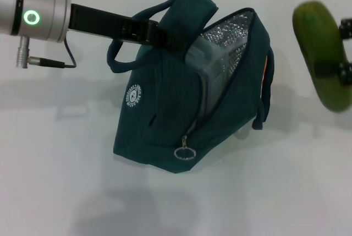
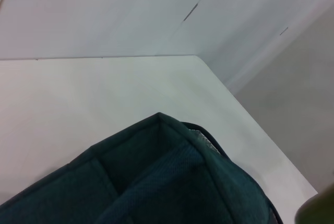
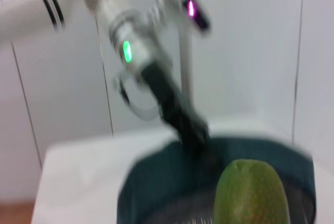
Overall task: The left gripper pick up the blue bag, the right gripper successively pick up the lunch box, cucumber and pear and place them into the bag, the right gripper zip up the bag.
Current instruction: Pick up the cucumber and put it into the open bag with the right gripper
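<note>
The blue bag [image 1: 165, 126] rests tilted on the white table, its top edge pinched in my left gripper [image 1: 149, 31], which is shut on it. The bag's mouth gapes toward the right and shows silver lining. A clear lunch box [image 1: 201, 79] sits inside. My right gripper [image 1: 336, 54] holds the green cucumber [image 1: 322, 54] in the air to the right of the bag, level with its opening. In the right wrist view the cucumber [image 3: 250, 192] hovers just before the bag [image 3: 156, 182]. The left wrist view looks down on the bag's top [image 2: 156, 182]. The pear is out of view.
The zipper's ring pull [image 1: 184, 153] dangles at the bag's lower front end. A second handle [image 1: 265, 101] hangs on the bag's far side. The white table [image 1: 66, 181] stretches around it, its far corner [image 2: 195, 57] meeting the wall.
</note>
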### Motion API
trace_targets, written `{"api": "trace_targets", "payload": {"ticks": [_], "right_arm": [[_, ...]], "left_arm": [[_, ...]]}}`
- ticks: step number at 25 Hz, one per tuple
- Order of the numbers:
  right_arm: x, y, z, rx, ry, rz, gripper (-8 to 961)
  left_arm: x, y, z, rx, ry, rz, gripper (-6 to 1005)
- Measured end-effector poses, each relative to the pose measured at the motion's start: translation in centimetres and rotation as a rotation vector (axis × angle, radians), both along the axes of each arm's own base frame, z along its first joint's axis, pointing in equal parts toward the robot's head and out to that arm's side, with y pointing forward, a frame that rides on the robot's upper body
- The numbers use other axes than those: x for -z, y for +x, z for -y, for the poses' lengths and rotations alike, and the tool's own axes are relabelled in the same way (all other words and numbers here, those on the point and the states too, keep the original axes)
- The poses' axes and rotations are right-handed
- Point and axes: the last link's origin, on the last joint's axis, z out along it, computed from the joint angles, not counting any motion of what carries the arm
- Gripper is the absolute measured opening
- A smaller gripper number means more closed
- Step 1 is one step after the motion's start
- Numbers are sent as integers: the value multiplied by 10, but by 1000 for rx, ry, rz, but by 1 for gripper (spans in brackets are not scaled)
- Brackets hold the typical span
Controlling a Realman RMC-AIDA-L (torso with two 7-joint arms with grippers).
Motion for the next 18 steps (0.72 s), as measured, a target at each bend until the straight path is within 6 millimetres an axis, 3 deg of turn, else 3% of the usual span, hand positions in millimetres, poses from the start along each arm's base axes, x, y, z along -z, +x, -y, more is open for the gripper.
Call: {"api": "trace_targets", "payload": {"ticks": [7, 18], "right_arm": [[7, -5, -9, -63, 50, -362, 613], [30, -27, -28, -97, 9, -592, 619]], "left_arm": [[0, 1, 0, 4, -1, 3, 62], [3, -1, 0, 1, -10, 6, 62]]}}
